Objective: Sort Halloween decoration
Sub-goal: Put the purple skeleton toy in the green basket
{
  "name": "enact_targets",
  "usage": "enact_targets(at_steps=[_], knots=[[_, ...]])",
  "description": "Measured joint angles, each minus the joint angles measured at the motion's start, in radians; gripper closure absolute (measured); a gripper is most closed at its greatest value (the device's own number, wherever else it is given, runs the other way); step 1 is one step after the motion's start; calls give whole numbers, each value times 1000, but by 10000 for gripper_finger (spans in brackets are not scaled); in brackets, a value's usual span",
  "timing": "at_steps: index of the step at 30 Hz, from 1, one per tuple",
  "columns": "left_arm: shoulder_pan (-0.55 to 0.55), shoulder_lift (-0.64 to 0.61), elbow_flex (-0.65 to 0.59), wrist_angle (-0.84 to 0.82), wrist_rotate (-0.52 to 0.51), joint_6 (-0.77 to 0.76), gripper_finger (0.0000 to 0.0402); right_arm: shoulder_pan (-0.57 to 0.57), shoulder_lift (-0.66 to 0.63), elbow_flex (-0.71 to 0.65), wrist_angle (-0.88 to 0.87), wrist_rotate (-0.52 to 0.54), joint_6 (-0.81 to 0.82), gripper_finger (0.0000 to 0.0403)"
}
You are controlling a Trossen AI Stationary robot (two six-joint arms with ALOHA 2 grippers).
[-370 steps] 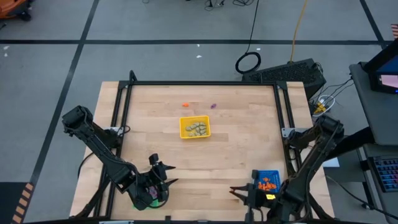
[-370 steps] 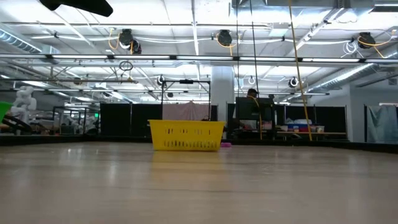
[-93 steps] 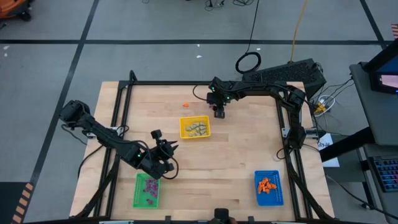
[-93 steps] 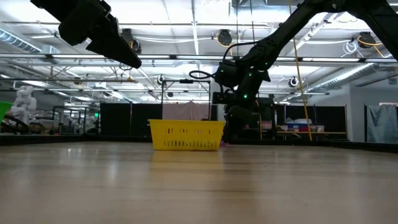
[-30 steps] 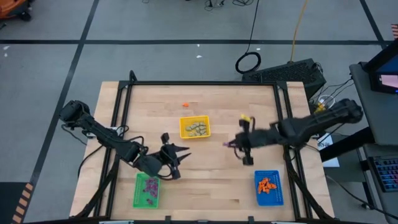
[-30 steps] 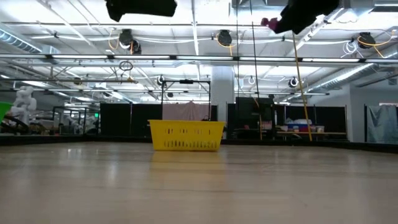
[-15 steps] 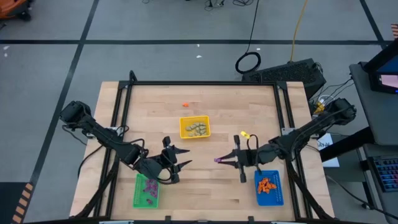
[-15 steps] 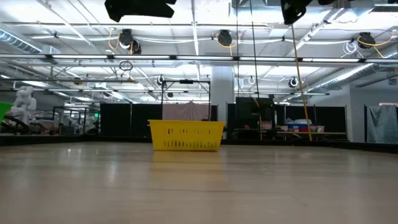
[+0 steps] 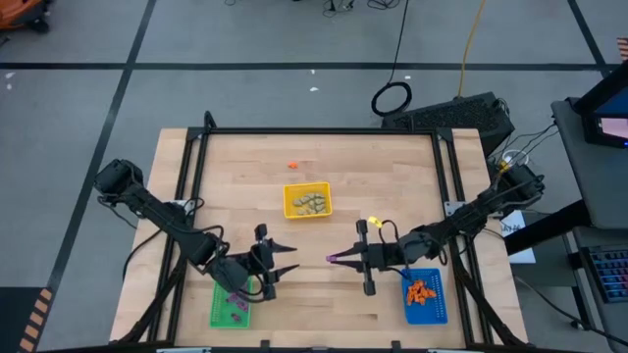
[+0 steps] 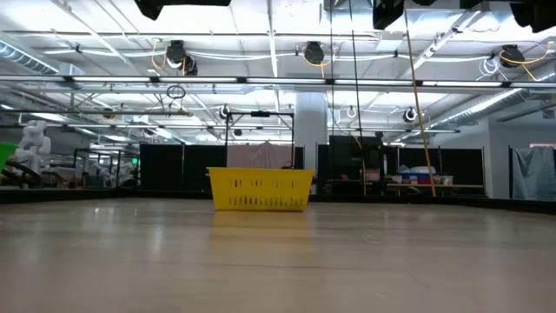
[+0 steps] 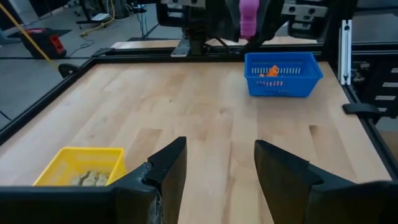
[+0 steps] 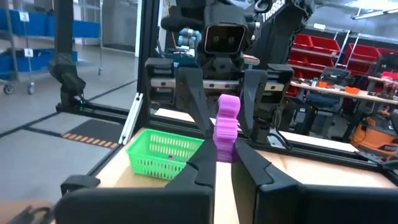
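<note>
2 grippers face each other in the lower middle of the high view. Our right gripper (image 9: 337, 259) pinches a purple trinket (image 9: 335, 259) between its pressed-together fingertips; our left gripper (image 9: 285, 259) hangs just above the upper right corner of the green tray (image 9: 218, 312) with its 2 fingers spread and nothing between them.

We judge the purple trinket is held out toward the left side because the green tray takes the purple pieces, and the spread left fingers look ready to receive it, so this seems a hand-over. In the right wrist view the trinket (image 12: 226, 127) stands upright, a small lumpy, stacked shape in bright violet-pink, clamped at its lower part with its top poking free, and the green tray (image 12: 164, 155) sits beyond it. In the left wrist view the same piece (image 11: 248, 17) shows at the top middle, well apart from the spread fingers (image 11: 166, 167).

Sorted pieces lie by colour: pale beige-grey trinkets (image 9: 311, 203) in the yellow tray (image 9: 290, 210) at the centre, orange trinkets (image 9: 420, 291) in the blue tray (image 9: 438, 310) at lower right, purple pieces (image 9: 235, 304) in the green tray at lower left. 1 orange trinket (image 9: 292, 165) lies loose on the table (image 9: 392, 176), above the yellow tray, not yet sorted.
</note>
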Motion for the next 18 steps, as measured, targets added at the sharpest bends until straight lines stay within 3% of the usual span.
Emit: enact_targets(at_steps=[18], knots=[[0, 0, 0, 0, 0, 0, 214, 0, -1, 0, 23, -2, -23, 394]])
